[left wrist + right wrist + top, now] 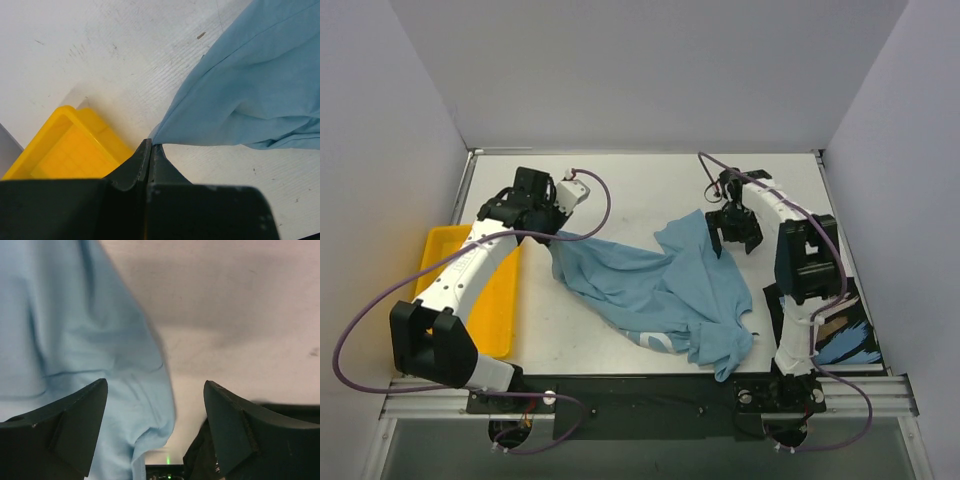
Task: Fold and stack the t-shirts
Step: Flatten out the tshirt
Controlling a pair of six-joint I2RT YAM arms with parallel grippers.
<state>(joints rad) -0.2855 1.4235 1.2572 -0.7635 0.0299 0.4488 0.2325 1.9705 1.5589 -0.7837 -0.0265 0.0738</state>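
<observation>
The light blue t-shirt lies crumpled in the middle of the table, with white print showing near its front edge. My left gripper is shut on its left corner and holds the cloth taut, as the left wrist view shows, where the shirt stretches away to the right. My right gripper is open just above the shirt's far right edge. In the right wrist view the blue cloth lies under the left finger and partly between the jaws, ungripped. The black t-shirt with pale print lies at the front right, partly hidden by the right arm.
A yellow plastic tray stands at the left edge beside the left arm, and also shows in the left wrist view. Grey walls enclose the table on the left, back and right. Bare white tabletop lies behind the shirt.
</observation>
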